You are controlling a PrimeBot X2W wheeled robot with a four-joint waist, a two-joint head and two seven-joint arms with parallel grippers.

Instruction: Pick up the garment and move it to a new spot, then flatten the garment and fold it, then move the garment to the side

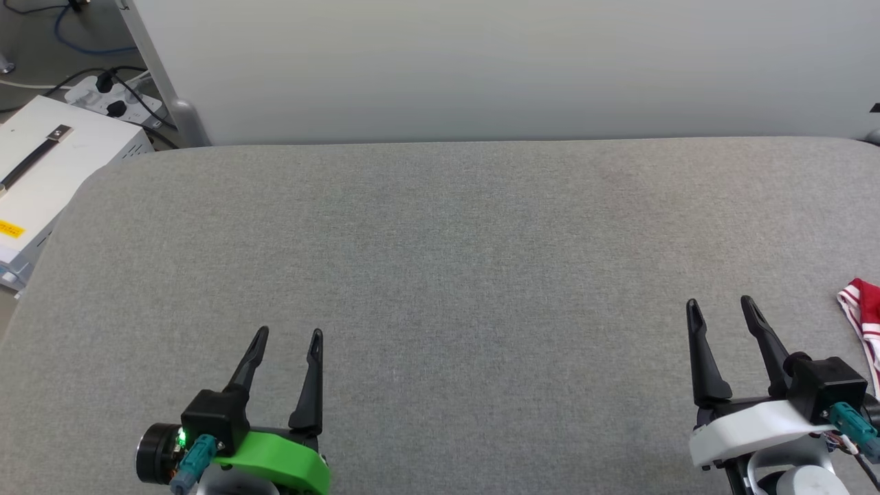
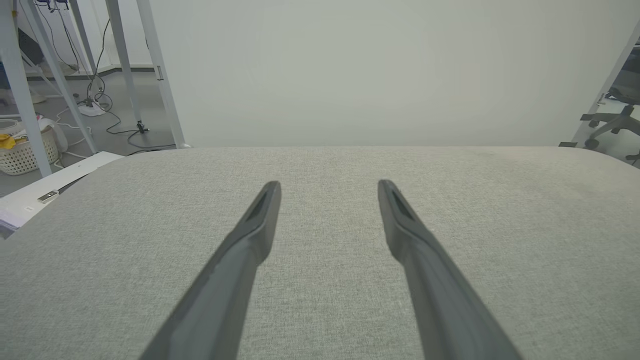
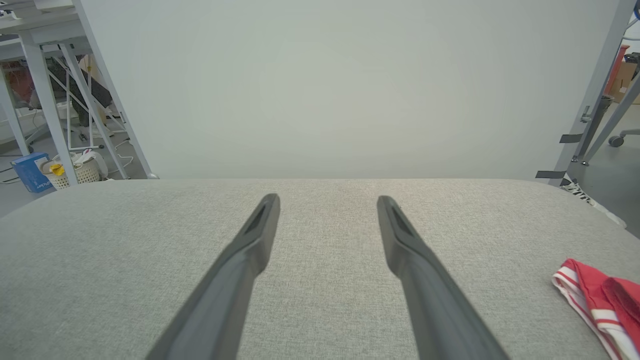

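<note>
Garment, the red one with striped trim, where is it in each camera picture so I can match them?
Head view: garment at the right edge, beside the open right gripper.
Right wrist view: garment in the lower right corner, on the grey table.
Left wrist view: open left gripper over the grey table.
Shared landmark: the table's far edge against the white panel.

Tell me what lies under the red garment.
The garment lies on the grey fabric tabletop. Whatever its folds cover cannot be seen; most of it runs off frame.
</note>
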